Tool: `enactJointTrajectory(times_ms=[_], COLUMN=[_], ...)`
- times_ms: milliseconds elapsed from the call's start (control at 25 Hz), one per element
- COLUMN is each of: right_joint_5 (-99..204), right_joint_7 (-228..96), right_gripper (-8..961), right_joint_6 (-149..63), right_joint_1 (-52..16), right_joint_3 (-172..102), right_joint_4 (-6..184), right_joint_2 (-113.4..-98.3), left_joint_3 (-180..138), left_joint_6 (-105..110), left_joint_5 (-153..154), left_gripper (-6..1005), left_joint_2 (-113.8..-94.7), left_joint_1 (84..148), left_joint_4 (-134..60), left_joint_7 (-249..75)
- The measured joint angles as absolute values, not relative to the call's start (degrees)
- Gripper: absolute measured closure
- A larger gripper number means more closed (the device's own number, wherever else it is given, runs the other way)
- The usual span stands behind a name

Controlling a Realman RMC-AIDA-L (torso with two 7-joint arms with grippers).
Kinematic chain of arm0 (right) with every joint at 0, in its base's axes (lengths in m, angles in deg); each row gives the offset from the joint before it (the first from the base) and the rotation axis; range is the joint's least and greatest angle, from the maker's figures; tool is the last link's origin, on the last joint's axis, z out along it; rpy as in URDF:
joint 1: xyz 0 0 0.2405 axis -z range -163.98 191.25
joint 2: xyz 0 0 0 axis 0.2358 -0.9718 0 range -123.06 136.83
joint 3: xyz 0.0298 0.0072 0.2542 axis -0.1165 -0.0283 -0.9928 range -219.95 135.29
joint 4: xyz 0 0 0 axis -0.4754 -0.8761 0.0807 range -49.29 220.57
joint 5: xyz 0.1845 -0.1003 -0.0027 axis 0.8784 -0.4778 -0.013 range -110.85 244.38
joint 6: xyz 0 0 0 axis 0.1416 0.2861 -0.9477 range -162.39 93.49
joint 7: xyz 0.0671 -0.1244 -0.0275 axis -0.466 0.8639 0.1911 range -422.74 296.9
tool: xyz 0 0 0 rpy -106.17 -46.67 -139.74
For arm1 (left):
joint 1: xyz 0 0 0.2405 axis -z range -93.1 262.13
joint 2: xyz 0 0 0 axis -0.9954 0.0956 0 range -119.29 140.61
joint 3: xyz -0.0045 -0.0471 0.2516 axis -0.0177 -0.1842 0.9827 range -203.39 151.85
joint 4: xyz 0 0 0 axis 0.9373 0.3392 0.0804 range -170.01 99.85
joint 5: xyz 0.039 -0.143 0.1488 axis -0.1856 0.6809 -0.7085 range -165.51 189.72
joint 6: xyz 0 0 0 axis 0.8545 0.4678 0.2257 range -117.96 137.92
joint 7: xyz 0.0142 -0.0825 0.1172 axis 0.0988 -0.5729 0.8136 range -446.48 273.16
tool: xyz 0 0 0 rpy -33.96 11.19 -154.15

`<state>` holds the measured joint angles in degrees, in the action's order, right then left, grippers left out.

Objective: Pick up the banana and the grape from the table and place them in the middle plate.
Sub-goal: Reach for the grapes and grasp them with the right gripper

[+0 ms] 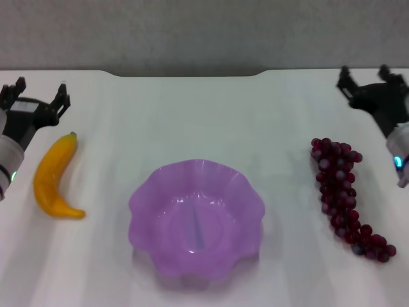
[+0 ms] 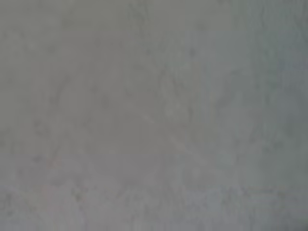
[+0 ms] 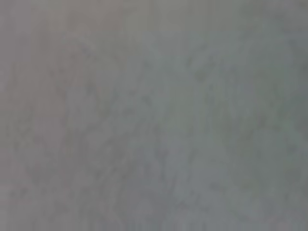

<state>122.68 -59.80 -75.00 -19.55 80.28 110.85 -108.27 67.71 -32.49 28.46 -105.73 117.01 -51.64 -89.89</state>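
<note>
The white desk (image 1: 192, 109) has a rounded notch in its far edge at 12 o'clock. The middle plate (image 1: 144, 198) rests at desk center. The banana (image 1: 54, 176) lies at 9 o'clock; the grape (image 1: 342, 188) lies at 3 o'clock. Both lie well apart from the plate.

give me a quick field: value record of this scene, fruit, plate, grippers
banana: on the table, robot's left of the plate, untouched
grapes: on the table, robot's right of the plate, untouched
plate: centre, between the two fruits, nothing in it
left gripper: open, beyond the banana's far tip, holding nothing
right gripper: open, beyond the grapes' far end, holding nothing
wrist views: only a plain blank surface
task progress: neither fruit picked up yet
</note>
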Motion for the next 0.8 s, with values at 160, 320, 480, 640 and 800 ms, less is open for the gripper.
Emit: enactJointTrajectory(times_ms=[160, 320, 480, 640, 800], right_joint_5=[122.5, 122.5, 122.5, 122.5, 121.3], right_joint_7=[-59.1, -51.6, -40.7, -34.8, -34.1], right_gripper=[134, 135, 136, 137, 138], right_joint_6=[-68.0, -57.0, -46.2, -34.4, -24.9], right_joint_1=[-20.1, -19.9, -16.7, -13.9, -13.8], right_joint_3=[78.4, 72.1, 63.3, 56.0, 51.0], right_joint_4=[113.1, 118.4, 127.1, 134.3, 135.7], right_joint_2=[-108.01, -107.86, -107.97, -108.04, -107.84], left_joint_3=[67.6, 67.6, 67.6, 67.6, 67.7], left_joint_6=[-30.8, -30.4, -30.4, -30.4, -30.4], left_joint_5=[28.3, 28.3, 28.3, 28.3, 28.3], left_gripper=[177, 177, 178, 179, 180], left_joint_2=[-105.61, -105.56, -105.53, -105.53, -105.52], left_joint_1=[116.8, 116.2, 116.0, 116.0, 116.2], left_joint_4=[-51.6, -51.6, -51.7, -51.9, -51.9], left_joint_7=[-89.8, -89.7, -89.6, -89.6, -89.6])
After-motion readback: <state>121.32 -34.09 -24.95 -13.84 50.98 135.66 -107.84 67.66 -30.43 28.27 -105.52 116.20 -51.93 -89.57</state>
